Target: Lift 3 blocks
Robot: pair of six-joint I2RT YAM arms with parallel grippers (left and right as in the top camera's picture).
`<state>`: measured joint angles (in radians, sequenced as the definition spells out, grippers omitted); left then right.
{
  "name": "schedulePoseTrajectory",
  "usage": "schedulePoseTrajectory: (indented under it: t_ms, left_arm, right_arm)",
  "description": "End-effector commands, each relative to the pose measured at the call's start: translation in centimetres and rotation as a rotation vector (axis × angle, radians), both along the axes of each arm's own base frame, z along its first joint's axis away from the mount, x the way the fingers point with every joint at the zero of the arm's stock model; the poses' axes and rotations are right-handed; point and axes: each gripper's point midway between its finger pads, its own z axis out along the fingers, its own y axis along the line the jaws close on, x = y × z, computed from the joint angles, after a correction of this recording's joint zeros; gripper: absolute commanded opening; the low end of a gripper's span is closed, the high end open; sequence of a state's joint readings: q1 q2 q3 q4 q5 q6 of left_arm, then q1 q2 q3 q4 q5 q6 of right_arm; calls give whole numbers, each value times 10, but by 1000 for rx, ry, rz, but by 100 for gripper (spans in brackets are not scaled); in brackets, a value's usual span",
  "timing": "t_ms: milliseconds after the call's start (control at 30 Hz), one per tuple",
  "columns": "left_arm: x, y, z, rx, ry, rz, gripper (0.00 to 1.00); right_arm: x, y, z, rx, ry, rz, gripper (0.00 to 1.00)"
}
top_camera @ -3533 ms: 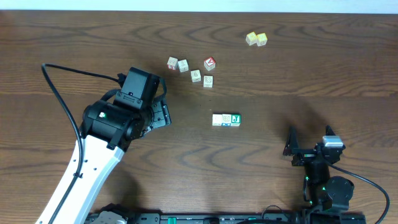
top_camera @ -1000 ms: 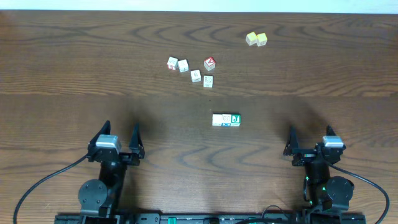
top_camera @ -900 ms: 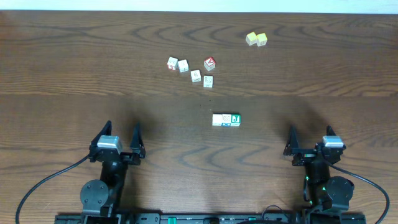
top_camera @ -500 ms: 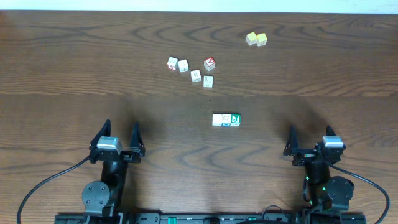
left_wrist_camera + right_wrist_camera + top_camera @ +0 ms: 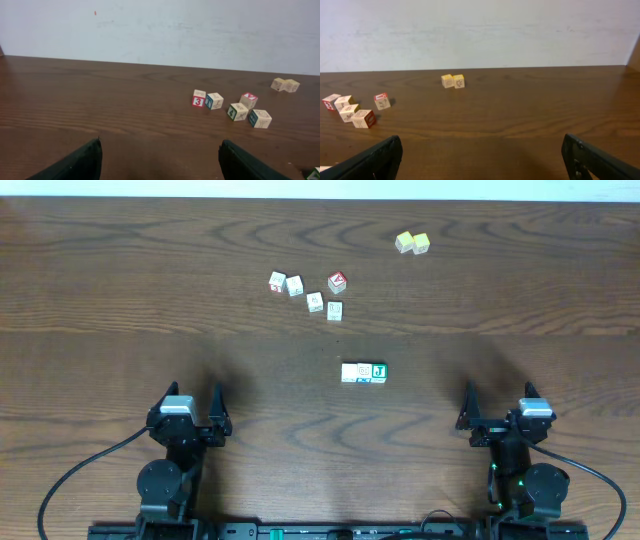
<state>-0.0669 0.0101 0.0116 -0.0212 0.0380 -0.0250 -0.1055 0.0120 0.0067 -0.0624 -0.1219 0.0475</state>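
The three blocks lie touching in a short row at mid-table: a nearly plain white one (image 5: 348, 372), a whitish one with a blue-green mark (image 5: 363, 372) and a green one with a white "J" (image 5: 378, 371). My left gripper (image 5: 189, 402) rests near the front left edge, open, with nothing between its fingers (image 5: 92, 155). My right gripper (image 5: 497, 406) rests near the front right edge, also open and empty, well apart from the row. Both wrist views look across wood with scattered cubes on it; in the left wrist view only a sliver of the row (image 5: 315, 174) shows at the lower right corner.
Several lettered cubes, one red-faced (image 5: 338, 281), are scattered behind the row around (image 5: 305, 292) and show in both wrist views (image 5: 237, 111) (image 5: 364, 119). Two pale yellow cubes (image 5: 412, 243) sit at the far right back. A white wall (image 5: 160, 30) rises behind the table.
The left arm, earlier stretched over the left part of the table, has drawn back to the front edge and settled. The blocks and the right arm have not moved.
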Motion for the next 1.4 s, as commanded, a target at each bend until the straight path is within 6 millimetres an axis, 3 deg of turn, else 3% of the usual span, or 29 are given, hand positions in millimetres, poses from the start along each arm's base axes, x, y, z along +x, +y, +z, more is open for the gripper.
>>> schedulePoseTrajectory:
  t_ms: [0, 367, 1367]
  left_arm:
    - [-2, 13, -15, 25, 51, 67, 75]
    - [-2, 26, -15, 25, 52, 125, 75]
    - [-2, 27, -14, 26, 50, 131, 75]
  right_arm:
    - [0, -2, 0, -12, -2, -10, 99]
    - [0, -2, 0, -12, -1, -10, 99]
    - [0, -2, 0, -12, -1, -10, 99]
